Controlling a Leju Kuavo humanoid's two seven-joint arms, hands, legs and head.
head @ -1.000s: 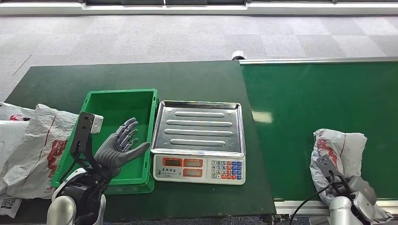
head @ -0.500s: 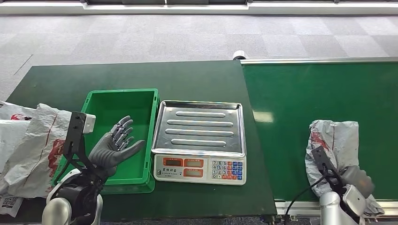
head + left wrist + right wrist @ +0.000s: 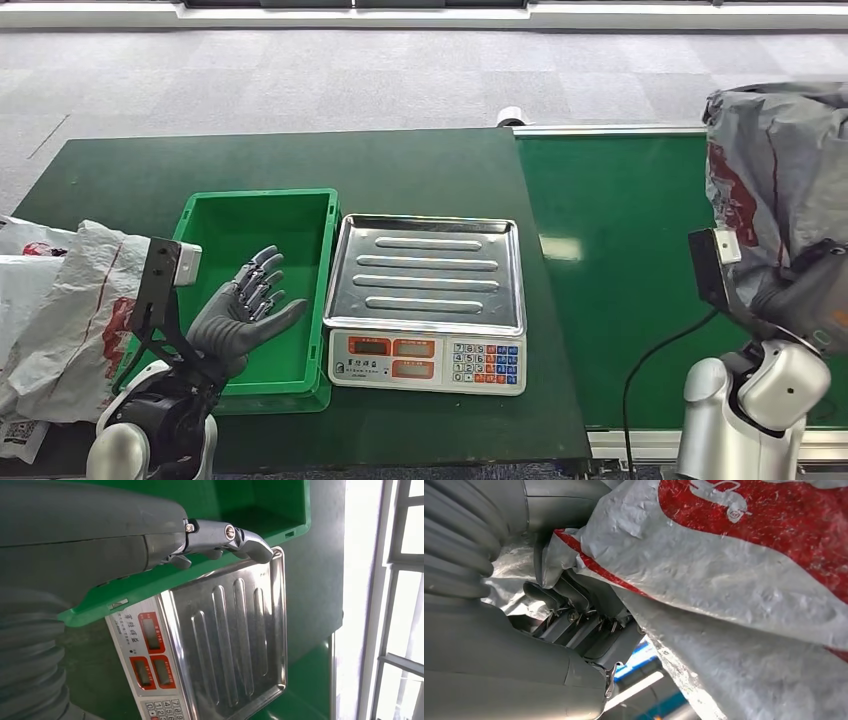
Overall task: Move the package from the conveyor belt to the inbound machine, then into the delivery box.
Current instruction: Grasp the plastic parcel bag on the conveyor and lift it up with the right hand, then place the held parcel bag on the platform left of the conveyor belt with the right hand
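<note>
**Q:** Grey carpet tiles are seen at the far side, but what is laid out on the surface (image 3: 420, 165)?

**A:** A dark green surface is shown, with a green delivery box (image 3: 262, 205) at the left and a steel-topped scale, taken to be the inbound machine (image 3: 428, 300), just to its right. A brighter green conveyor belt (image 3: 620, 260) adjoins at the right. Other white-and-red bags (image 3: 60, 300) are heaped at the near left edge, beside the box.

**Q:** Where is the package, and how is it held?

**A:** The package (image 3: 775, 170), a crumpled grey-white plastic mailer with red print, is held up in the air above the right part of the belt, clear of it. It is gripped by the right robot hand (image 3: 805, 290), whose fingers (image 3: 574, 617) are seen closed into the bag's lower folds in the right wrist view. Its long axis appears to run roughly upright, with the free end rising above the grip. The bag is probably raised this high so that it can be carried leftward over the scale's tray without dragging.

**Q:** And the other robot hand?

**A:** The left robot hand (image 3: 245, 310) is held flat and spread over the near part of the delivery box, with nothing in it. It seems to be kept there in readiness for the later transfer, though that is only a judgement.

**Q:** What remains to be done?

**A:** The tray is bare, so neither placement has been made yet.
</note>
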